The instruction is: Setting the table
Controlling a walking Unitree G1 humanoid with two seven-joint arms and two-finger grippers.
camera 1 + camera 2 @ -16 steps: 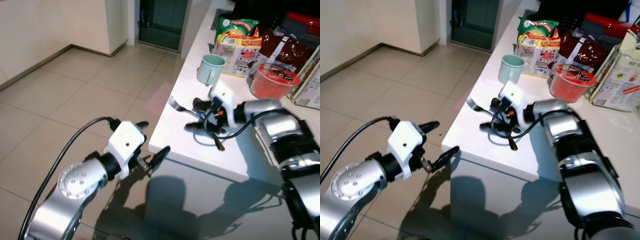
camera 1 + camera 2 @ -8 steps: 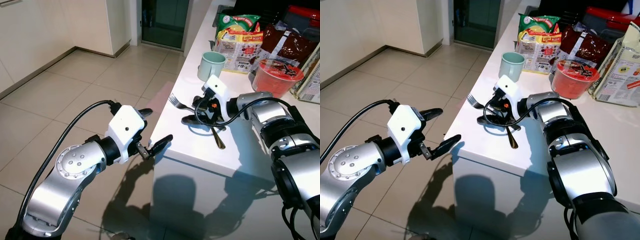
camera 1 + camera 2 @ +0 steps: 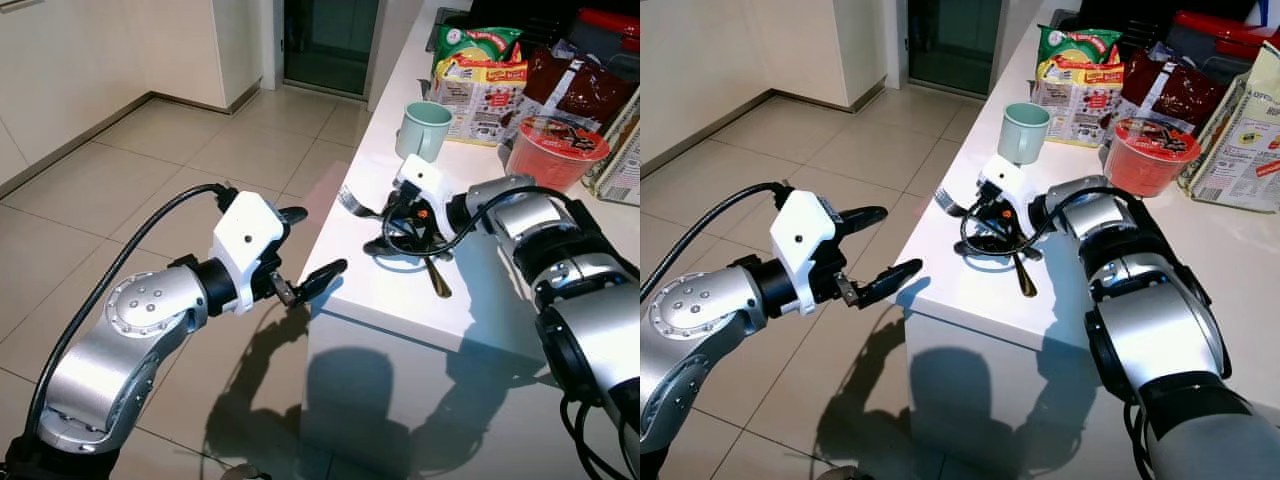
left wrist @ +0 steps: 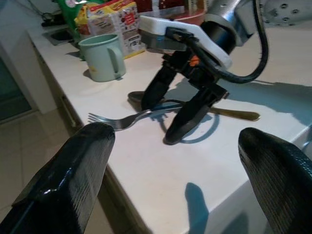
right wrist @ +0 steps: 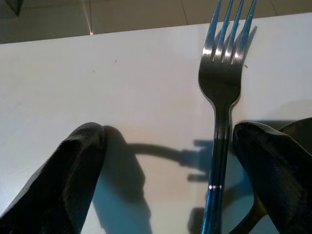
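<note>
Right wrist view looks straight down the fork: its handle runs between the two spread black fingers, nearer one of them, tines pointing away toward the counter's edge. So the fork's long axis lies in line with the right gripper, which stands fingertips-down on the white counter, released and straddling the handle without clamping it. A spoon lies just beside, its handle reaching toward the near edge. The left gripper hovers off the counter's left edge over the floor, also unclenched, empty. The right arm is plainly nearer; my guess is that the next move is closing across the handle. The green mug stands farther back, apart from both.
</note>
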